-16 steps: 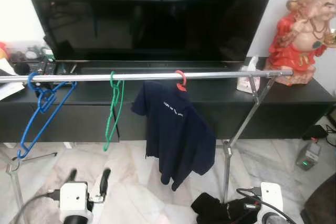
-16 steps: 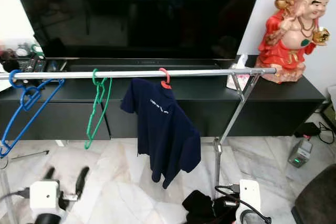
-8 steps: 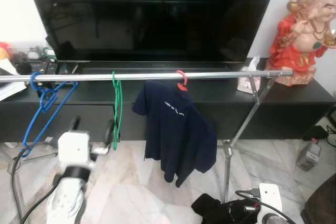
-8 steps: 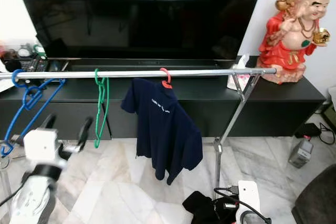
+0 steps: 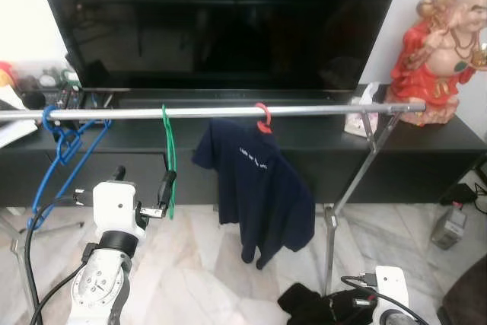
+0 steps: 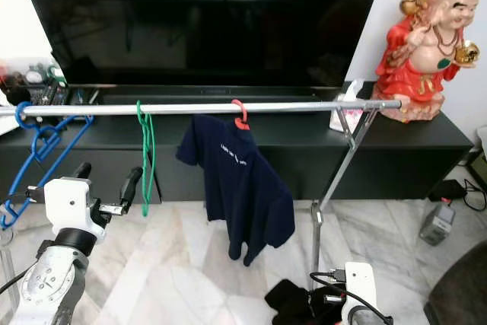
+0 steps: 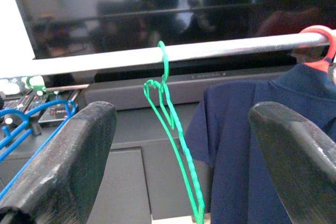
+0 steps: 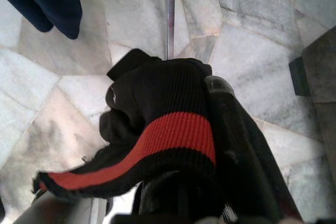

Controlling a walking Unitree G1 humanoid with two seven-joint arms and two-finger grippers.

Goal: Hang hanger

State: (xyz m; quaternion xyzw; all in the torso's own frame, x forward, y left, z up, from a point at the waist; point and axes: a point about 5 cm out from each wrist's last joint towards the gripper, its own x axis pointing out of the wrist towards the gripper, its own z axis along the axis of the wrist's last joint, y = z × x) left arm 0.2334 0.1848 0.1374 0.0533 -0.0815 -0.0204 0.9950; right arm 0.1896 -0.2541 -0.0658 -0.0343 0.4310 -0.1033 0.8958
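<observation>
Green hanger [image 5: 168, 159] on rail [image 5: 228, 112] — left gripper [image 5: 141, 191] jaws wide, beside it.

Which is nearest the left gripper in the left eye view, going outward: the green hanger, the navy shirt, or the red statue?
From the left gripper:
1. Green hanger, beside its fingertip, hooked on the rail.
2. Navy shirt, mid-rail, to the right.
3. Red statue, far right on the cabinet.
</observation>
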